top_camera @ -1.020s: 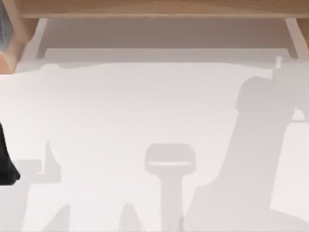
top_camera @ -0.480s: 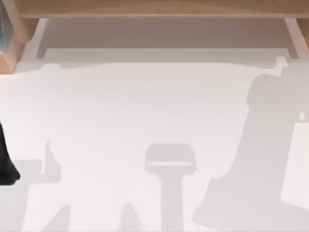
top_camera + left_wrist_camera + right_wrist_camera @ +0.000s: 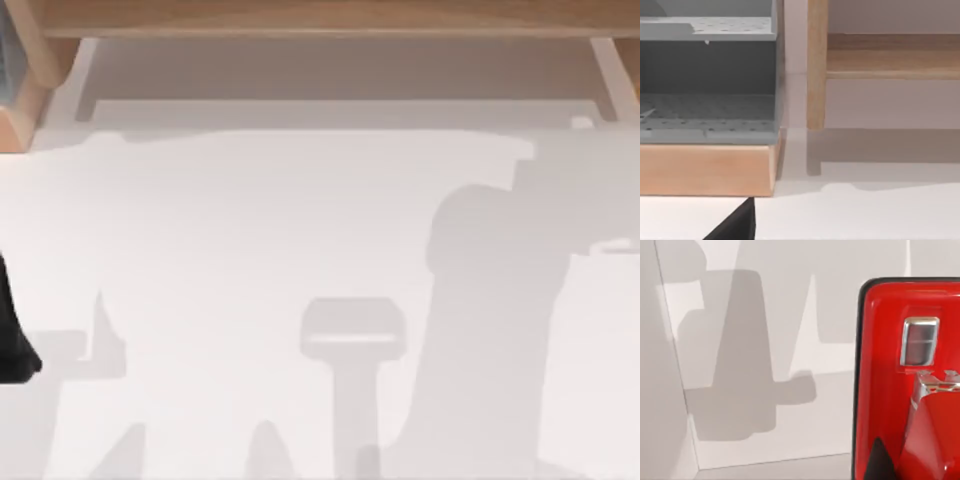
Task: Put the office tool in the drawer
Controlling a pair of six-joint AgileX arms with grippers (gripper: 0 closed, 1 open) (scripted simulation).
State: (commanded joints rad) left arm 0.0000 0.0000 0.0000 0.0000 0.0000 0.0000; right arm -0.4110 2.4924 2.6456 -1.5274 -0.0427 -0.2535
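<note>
Right wrist view shows our red stapler point(image 3: 890, 390) close up; we cannot tell our tool's grip, and the drawer point(image 3: 340, 70) waits.

A white worktop point(image 3: 250, 220) crossed by soft grey shadows fills the overhead frame, with a pale wood rail point(image 3: 320, 15) along the upper edge and a black shape point(image 3: 12, 345) at the lower left. In the right wrist frame, a glossy red stapler point(image 3: 885, 390) edged in thin black occupies the right side, bearing small silvery marks. In the left wrist frame, a grey perforated, dotted shelf unit point(image 3: 707, 107) at the upper left sits on a light wood base point(image 3: 707, 170).
</note>
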